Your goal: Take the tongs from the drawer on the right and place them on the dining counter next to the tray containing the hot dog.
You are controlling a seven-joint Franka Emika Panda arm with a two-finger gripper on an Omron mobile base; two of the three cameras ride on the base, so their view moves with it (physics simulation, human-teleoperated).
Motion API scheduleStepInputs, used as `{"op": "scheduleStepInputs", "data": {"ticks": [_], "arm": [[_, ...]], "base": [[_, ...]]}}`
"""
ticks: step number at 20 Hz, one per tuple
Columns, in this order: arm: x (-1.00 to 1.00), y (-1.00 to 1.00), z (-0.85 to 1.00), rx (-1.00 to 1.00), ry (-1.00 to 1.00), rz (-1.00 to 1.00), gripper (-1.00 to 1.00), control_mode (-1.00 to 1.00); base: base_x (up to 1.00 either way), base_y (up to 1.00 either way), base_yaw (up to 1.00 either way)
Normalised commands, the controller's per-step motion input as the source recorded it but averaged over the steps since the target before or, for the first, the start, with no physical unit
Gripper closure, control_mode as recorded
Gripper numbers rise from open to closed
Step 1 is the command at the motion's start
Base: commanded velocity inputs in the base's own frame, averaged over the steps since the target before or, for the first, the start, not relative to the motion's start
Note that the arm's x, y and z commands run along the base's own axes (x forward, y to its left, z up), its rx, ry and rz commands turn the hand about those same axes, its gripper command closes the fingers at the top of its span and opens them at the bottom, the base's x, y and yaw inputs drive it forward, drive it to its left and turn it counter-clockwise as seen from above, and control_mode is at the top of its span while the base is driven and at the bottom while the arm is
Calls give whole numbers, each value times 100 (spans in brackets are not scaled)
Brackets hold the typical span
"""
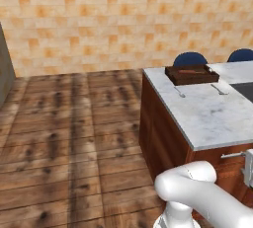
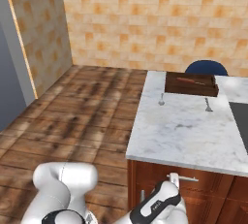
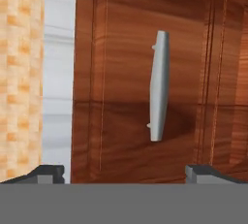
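Released fingers [image 3: 125,172] faced the closed drawer [image 3: 145,80], its handle [image 3: 159,85] just ahead, apparently awaiting a grip and pull.

I see two small silver utensils [image 2: 161,100] [image 2: 208,104] on marble before a brown box | two blue stools [image 1: 190,59] [image 1: 242,55] behind | plank floor [image 1: 74,133] | orange brick wall [image 2: 145,19]

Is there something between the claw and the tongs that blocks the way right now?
Yes. The drawer is shut, so its wooden front stands between the open claw and whatever lies inside; no tongs can be seen. The silver handle is straight ahead of the claw, with nothing visible between them.
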Motion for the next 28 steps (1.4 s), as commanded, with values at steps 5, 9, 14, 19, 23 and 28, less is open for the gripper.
{"op": "scheduleStepInputs", "data": {"ticks": [5,9,14,19,23,28], "arm": [[16,-8,-15,0,-2,0,-100,-100],[14,-10,-15,0,-1,0,-100,-100],[16,-10,-17,0,0,0,-100,-100],[13,-19,-18,0,0,0,-100,-100],[12,-19,-16,1,0,0,-100,-100],[17,-15,-18,0,0,0,-100,-100]], "base": [[0,0,0],[0,0,0],[0,0,0],[0,0,0],[0,0,0],[0,0,0]]}}
